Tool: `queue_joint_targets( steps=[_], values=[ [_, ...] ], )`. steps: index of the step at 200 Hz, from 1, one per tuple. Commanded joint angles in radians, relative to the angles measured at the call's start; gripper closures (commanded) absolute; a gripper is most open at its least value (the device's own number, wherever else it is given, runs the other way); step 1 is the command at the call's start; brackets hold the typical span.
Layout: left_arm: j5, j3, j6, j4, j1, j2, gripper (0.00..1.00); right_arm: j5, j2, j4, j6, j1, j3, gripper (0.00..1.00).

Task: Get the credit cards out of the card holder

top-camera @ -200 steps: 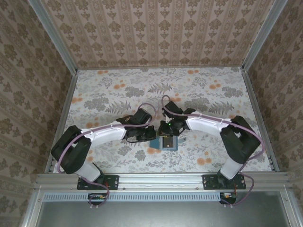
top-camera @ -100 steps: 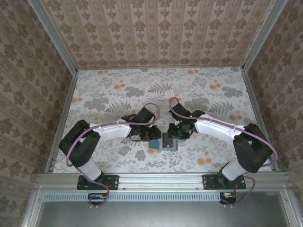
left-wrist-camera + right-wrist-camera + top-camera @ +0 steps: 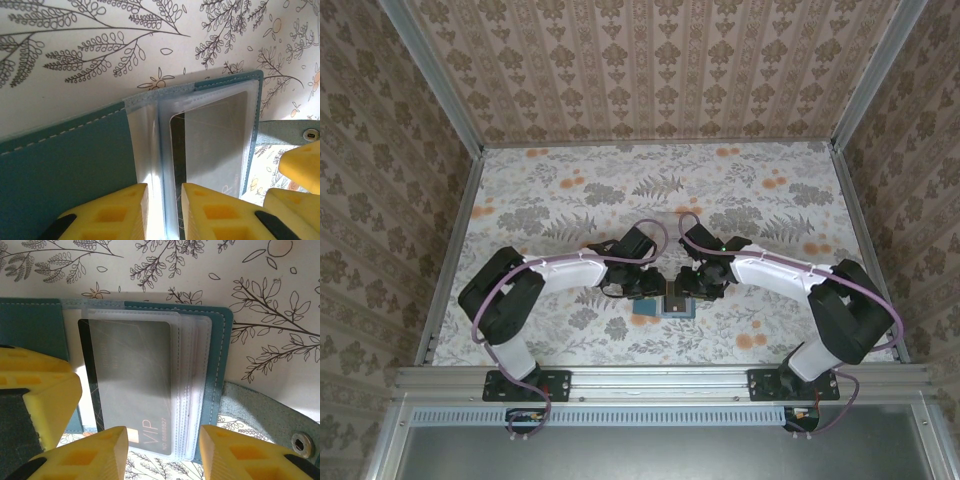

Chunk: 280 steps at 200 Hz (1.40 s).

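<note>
The teal card holder [image 3: 648, 306] lies open on the floral table near its front edge. In the right wrist view a dark grey credit card [image 3: 135, 380] marked VIP sits inside the holder's [image 3: 222, 365] clear sleeves. My right gripper [image 3: 162, 432] hovers open just above it, fingers partly apart with the clear sleeves showing between them. My left gripper [image 3: 165, 187] stands narrowly open, its yellow fingers astride the sleeves' upright fold beside the teal cover [image 3: 65, 150]. The dark card [image 3: 177, 150] shows its face at a slant there. Both grippers [image 3: 645, 290] [image 3: 687, 288] meet over the holder.
The holder's strap tab [image 3: 265, 415] with its snap lies flat to the right on the table. The left gripper's yellow finger [image 3: 40, 405] crowds the right wrist view's left side. Patterned walls enclose the table [image 3: 550, 200], which has free room behind the arms.
Both grippers' jaws have parted, the right more than the left. The left arm has drawn its elbow in, the right elbow has moved outward, and both arms have lowered their wrists over the holder, which stays in place.
</note>
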Motion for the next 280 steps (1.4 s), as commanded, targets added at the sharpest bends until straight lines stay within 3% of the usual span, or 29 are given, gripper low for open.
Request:
queue_joint_targets(
  steps=[1,125,216,280],
  values=[
    [-0.013,0.028,0.030,-0.037,-0.011,0.022,0.73,0.009,0.019,0.005,-0.017,-0.005,-0.012,0.57],
    [-0.077,0.077,0.059,-0.157,-0.036,0.065,0.72,0.043,0.093,0.012,-0.034,-0.006,-0.012,0.56],
    [-0.102,0.047,0.044,-0.155,-0.033,0.021,0.78,0.104,0.092,-0.041,-0.055,-0.006,-0.001,0.68],
    [-0.103,0.030,0.029,-0.112,-0.028,-0.040,0.78,0.081,0.062,-0.046,-0.055,-0.006,0.016,0.60]
  ],
)
